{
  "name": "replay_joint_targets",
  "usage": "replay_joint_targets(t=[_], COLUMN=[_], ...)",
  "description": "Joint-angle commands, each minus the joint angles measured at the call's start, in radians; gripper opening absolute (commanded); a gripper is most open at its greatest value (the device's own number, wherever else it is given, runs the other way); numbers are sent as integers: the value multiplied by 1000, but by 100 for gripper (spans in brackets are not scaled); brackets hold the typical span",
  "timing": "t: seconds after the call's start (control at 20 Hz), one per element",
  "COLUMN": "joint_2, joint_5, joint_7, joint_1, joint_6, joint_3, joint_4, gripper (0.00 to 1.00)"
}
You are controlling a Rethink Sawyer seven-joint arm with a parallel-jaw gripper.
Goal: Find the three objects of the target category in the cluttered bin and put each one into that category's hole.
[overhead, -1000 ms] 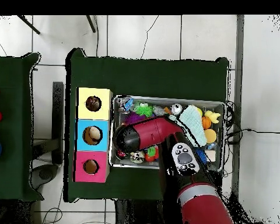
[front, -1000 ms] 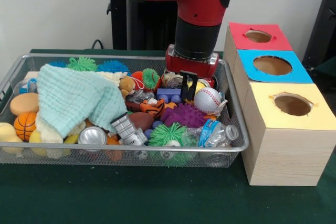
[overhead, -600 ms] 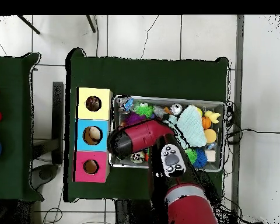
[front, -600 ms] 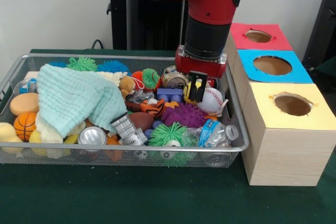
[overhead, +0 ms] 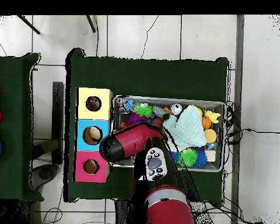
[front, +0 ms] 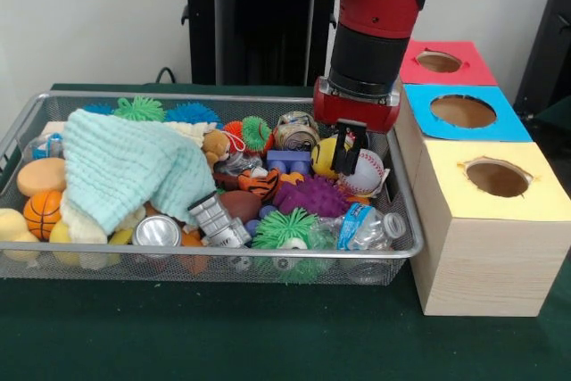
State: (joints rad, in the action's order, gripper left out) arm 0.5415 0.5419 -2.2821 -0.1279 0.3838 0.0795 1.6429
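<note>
The bin (front: pixel 403 247) lies just left of the boxes (front: pixel 486 247), baseball (front: pixel 366 171) inside.

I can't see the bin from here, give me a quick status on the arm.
Gripper low in the bin's box-side end, fingers closed. Tips against yellow toy, baseball alongside. Nothing lifted yet. Clutter packed close around.

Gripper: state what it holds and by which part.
Cannot be told. The gripper hangs low in the bin, its fingers against a yellow toy and the baseball, but no firm hold shows.
</note>
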Motion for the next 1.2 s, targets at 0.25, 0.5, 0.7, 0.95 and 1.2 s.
replay_joint_targets(t=[0.25,0.5,0.7,0.95,1.2], joint_2=[-106,-130,-149,-172,-188], joint_5=[-41,-51,-67,-104,-146], joint_7=[-133,-122,-132,-140,-155], joint_1=[22,25,35,51,83], joint_6=[-97,-123,-142,-137,-148], joint_3=[-14,-22,-29,-33,-53], joint_4=[39,12,-4,-31,-43], gripper=[0,0,0,0,0])
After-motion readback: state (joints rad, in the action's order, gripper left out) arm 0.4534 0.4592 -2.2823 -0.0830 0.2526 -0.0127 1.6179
